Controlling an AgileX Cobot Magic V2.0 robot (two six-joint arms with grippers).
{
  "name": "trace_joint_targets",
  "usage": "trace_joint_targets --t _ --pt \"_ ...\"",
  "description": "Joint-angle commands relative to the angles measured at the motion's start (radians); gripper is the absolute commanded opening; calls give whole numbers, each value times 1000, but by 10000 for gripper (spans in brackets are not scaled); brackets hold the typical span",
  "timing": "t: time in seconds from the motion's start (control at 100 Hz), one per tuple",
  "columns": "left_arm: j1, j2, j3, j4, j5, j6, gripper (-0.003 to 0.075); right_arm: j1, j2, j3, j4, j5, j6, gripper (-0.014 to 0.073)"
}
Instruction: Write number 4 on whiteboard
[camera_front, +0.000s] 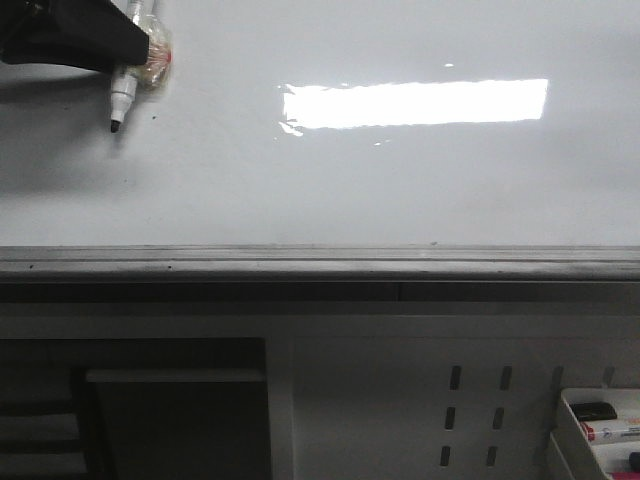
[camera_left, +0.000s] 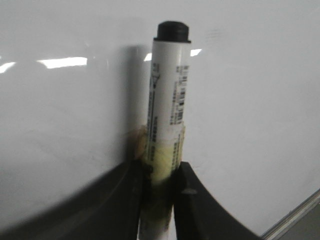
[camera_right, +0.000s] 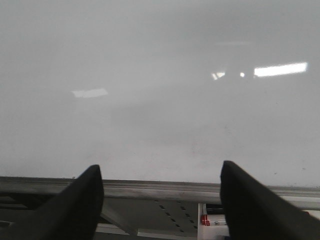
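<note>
The whiteboard fills the upper part of the front view, glossy white with a bright rectangular reflection; no marker strokes of the number 4 show on it. At its top left my left gripper is shut on a white marker with its black tip pointing down at the board. In the left wrist view the marker stands between the fingers of the left gripper, with yellowish tape where they hold it. My right gripper is open and empty, facing the whiteboard above its ledge; it does not show in the front view.
A grey metal ledge runs along the board's lower edge. Below it are a perforated white panel and, at the bottom right, a white tray holding markers. A dark recess sits at the lower left.
</note>
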Motion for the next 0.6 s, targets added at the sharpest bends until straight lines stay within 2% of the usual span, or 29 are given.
trace_joint_targets --t 0.0,0.11,0.19,0.27,0.4,0.59 --pt "-6 -19 -31 -29 40 36 -20 -4 7 -35 4 -55 -11 447" --pt "-9 -26 -31 -1 197 124 -20 -2 10 -59 56 7 -71 447" --pt "-34 -38 -31 41 263 154 -20 0 43 -97 193 95 -218 447" --pt "-104 -53 -31 115 276 167 -20 0 104 -152 353 214 -379 447" --pt "-264 -61 -31 236 232 167 -20 0 216 -242 510 409 -506 447" --pt "-514 -61 -31 395 13 165 -20 0 360 -370 558 632 -529 447"
